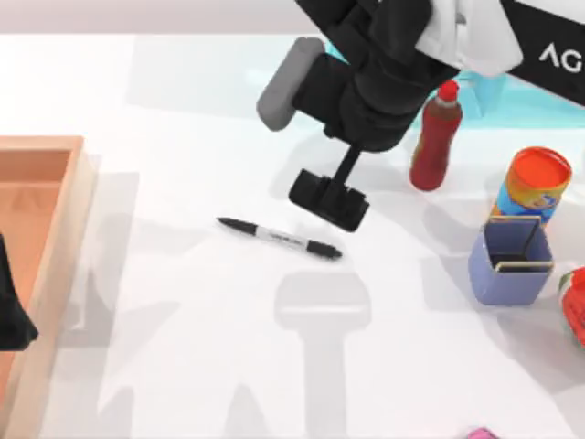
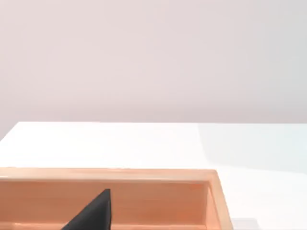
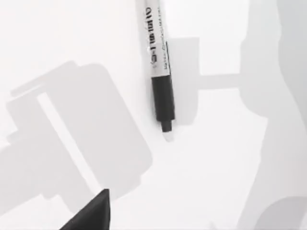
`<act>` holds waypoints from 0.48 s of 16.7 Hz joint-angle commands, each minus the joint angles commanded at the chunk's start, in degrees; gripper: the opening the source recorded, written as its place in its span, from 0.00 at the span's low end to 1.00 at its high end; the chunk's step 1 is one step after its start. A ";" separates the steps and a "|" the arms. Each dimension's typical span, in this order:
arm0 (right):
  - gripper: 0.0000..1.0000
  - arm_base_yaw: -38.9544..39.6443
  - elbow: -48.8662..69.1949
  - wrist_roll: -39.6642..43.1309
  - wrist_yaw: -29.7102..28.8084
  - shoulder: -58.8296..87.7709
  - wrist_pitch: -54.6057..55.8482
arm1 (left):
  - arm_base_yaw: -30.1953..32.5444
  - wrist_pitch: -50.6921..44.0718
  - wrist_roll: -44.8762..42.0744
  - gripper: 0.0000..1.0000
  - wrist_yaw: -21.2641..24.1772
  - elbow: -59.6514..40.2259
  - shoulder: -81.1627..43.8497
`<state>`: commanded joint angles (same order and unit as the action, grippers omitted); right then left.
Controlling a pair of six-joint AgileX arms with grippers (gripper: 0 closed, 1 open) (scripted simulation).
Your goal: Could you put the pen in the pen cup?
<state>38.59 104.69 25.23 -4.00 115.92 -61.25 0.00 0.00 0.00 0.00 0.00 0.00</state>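
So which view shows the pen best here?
The top view: the whole pen lies flat on the table, just below the right gripper. The right wrist view shows its labelled middle and one end closer. The left wrist view faces the wooden tray.

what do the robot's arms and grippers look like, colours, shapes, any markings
The right arm is chunky matte black, with a grey rounded cylinder on its side, a white panel on top and white lettering starting "AG" on a black link. A thin black stem ends in the blocky black right gripper. The left gripper shows as a black shape at the table's left edge, over the wooden tray.
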 joint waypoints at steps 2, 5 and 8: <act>1.00 1.93 7.90 0.39 -0.99 7.28 -4.39 | 0.00 0.00 0.00 1.00 0.00 0.00 0.00; 1.00 3.86 18.54 0.32 -2.78 16.39 -9.99 | 0.00 0.00 0.00 1.00 0.00 0.00 0.00; 1.00 5.10 27.30 0.03 -4.53 23.46 -14.41 | 0.00 0.00 0.00 1.00 0.00 0.00 0.00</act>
<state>43.68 131.99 25.26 -8.53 139.38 -75.67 0.00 0.00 0.00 0.00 0.00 0.00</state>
